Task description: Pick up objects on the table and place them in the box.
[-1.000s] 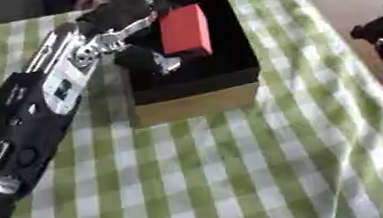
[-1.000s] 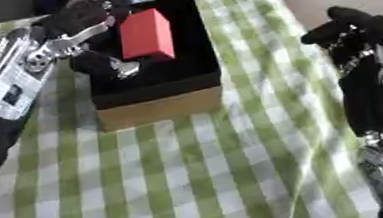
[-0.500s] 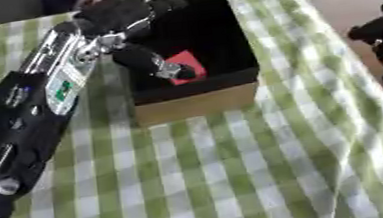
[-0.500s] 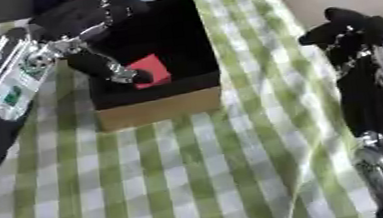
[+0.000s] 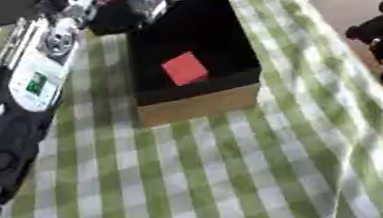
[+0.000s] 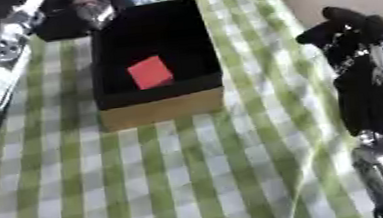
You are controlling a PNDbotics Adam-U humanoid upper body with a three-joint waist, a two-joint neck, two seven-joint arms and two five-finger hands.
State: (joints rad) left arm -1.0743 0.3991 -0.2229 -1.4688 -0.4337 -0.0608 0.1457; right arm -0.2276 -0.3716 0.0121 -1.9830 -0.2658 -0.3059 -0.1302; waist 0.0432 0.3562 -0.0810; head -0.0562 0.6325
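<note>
Box (image 5: 196, 103) with black lining sits on the green-checked tablecloth (image 5: 236, 177), and the red block (image 5: 184, 68) lies flat on its floor, toward the near wall, turned a little askew to the walls. The left hand (image 5: 120, 13) is up beyond the box's far-left corner, so the block now lies toward the robot and slightly right of it, well apart and untouched. Whether that hand's fingers are curled or straight I cannot tell; they are a dark blur against dark things behind.

The right hand (image 6: 345, 31) hovers over the cloth's right edge with fingers open and nothing in them. No other loose object shows on the cloth, so neither arm has an obvious target; the left is nearer the box, the right nearer the bare right side.

A second ago the left hand held the block upright over the opening; half a second ago it was low inside with the block. Now the block is released and the hand has pulled out and back. The right hand has not shifted.
</note>
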